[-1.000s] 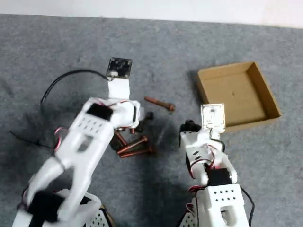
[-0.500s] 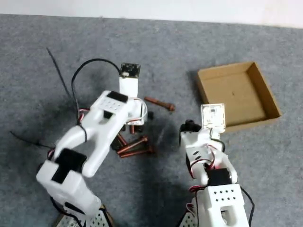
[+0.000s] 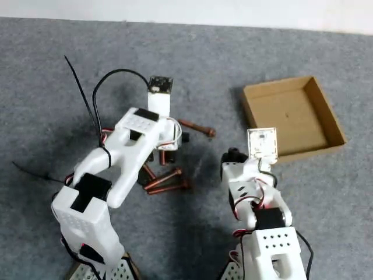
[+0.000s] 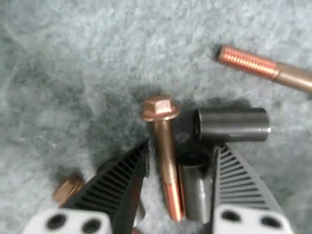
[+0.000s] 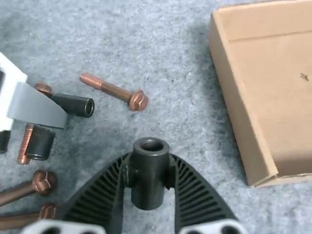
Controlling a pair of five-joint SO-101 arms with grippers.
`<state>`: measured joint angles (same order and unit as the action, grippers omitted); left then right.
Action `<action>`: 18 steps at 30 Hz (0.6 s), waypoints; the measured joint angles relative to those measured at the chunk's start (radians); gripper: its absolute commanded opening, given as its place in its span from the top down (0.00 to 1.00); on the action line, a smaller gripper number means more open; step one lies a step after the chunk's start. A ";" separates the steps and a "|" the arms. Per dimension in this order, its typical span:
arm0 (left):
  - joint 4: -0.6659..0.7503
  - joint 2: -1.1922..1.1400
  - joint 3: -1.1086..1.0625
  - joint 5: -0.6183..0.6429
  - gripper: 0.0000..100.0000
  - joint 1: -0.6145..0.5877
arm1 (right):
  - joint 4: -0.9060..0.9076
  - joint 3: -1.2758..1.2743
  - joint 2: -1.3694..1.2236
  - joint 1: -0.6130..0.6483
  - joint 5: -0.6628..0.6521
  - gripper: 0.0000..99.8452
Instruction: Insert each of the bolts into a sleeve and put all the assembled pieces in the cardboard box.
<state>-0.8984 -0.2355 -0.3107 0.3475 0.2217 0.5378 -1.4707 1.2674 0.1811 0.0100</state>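
Observation:
In the left wrist view my left gripper (image 4: pixel 181 148) is open, its fingers either side of a copper bolt (image 4: pixel 163 151) and a black sleeve (image 4: pixel 195 187) lying together on the carpet. A second sleeve (image 4: pixel 233 125) lies just beyond them. My right gripper (image 5: pixel 149 165) is shut on another black sleeve (image 5: pixel 148 170), held upright with its bore showing. The cardboard box (image 5: pixel 263 87) stands apart from it to one side. From above, the left gripper (image 3: pixel 163 155) is down in the bolt cluster, the right gripper (image 3: pixel 232 158) is near the box (image 3: pixel 291 116), and the box holds nothing.
A loose bolt (image 3: pixel 196 127) lies between the arms. Two more bolts (image 3: pixel 166 181) lie side by side nearer the front. A black cable (image 3: pixel 96 96) loops over the carpet at the left. Grey carpet lies open at the back and far right.
The left arm's body has swung up and back while its gripper went down into the bolt cluster. The right arm has kept still with its sleeve.

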 measured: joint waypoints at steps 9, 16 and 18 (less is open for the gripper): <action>-0.066 0.104 0.040 -0.002 0.80 -0.009 | -0.046 -0.008 0.000 0.000 0.000 0.99; -0.035 0.043 0.040 -0.002 0.80 -0.032 | -0.046 -0.008 0.000 0.000 0.000 0.99; -0.035 0.034 0.040 -0.002 0.80 -0.031 | -0.046 -0.008 0.000 0.000 0.000 0.99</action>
<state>-0.9337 -0.2018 -0.2708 0.3460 0.1910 0.4918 -1.4784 1.2674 0.1811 0.0100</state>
